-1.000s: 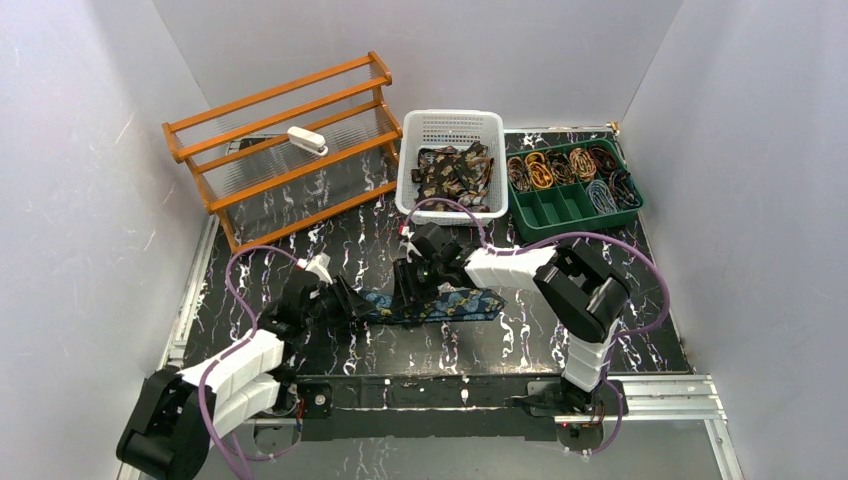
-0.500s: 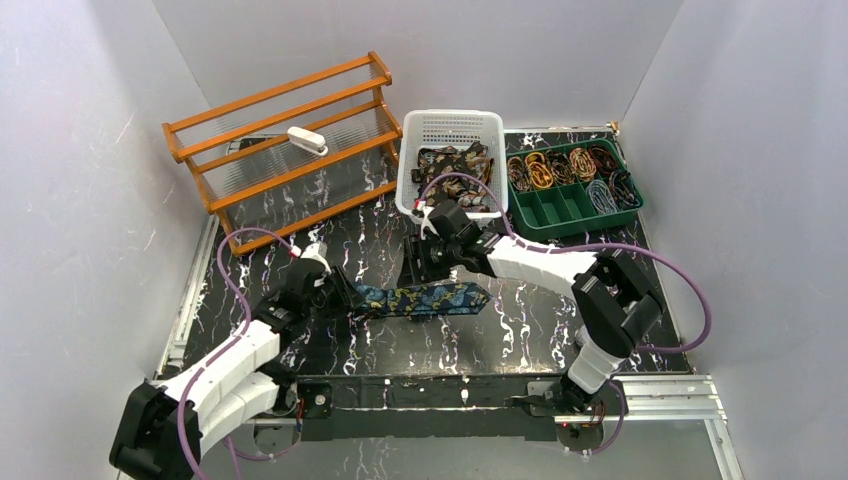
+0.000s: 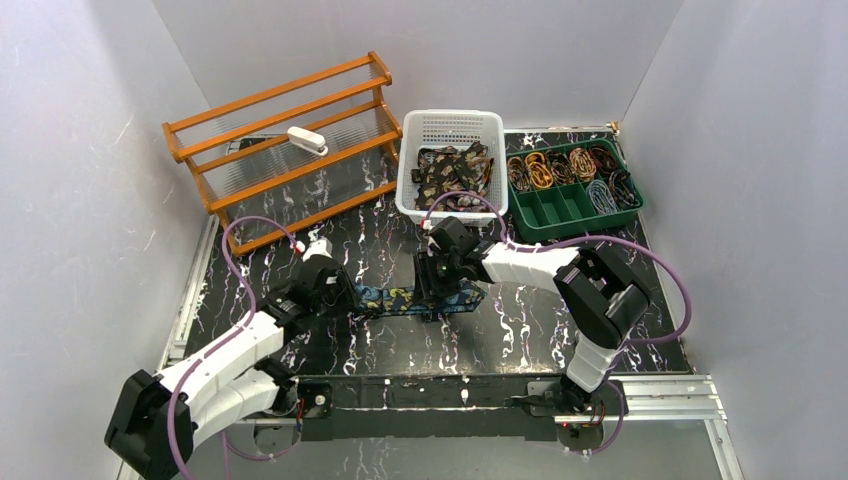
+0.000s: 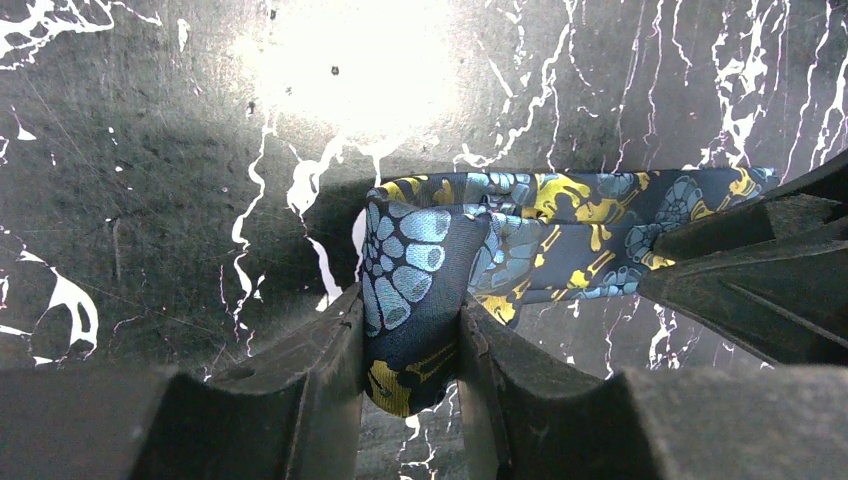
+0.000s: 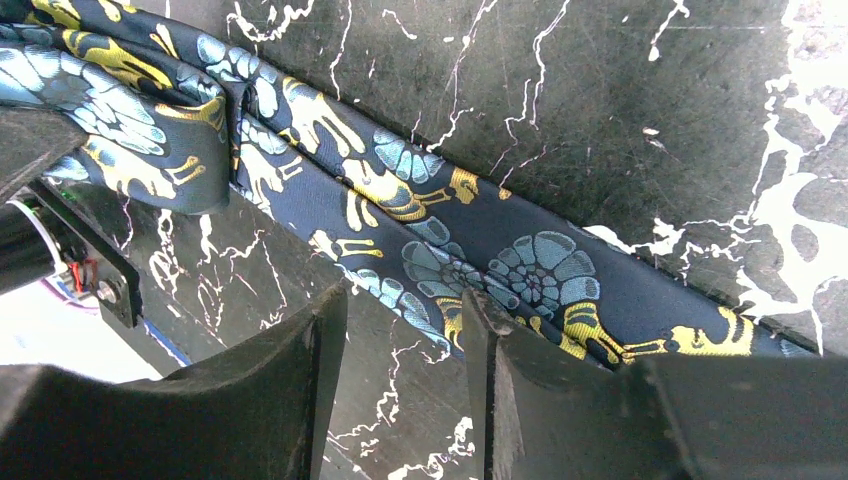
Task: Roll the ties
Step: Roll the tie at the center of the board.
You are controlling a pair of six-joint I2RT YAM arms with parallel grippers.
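A dark blue tie with teal and gold paisley lies lengthwise on the black marbled table, between the two arms. My left gripper is at its left end. In the left wrist view this gripper is shut on the tie's folded end, and the rest of the tie runs off to the right. My right gripper is low over the tie's right half. In the right wrist view it is open, with bare table between the fingers and the tie lying just past the fingertips.
A white basket with loose ties stands at the back middle. A green tray with rolled ties is at the back right. A wooden rack stands at the back left. Purple cables loop over both arms.
My right gripper rose toward the basket, then came back down onto the tie. My left gripper moved a little to the left with the tie's end, and the tie now lies shorter.
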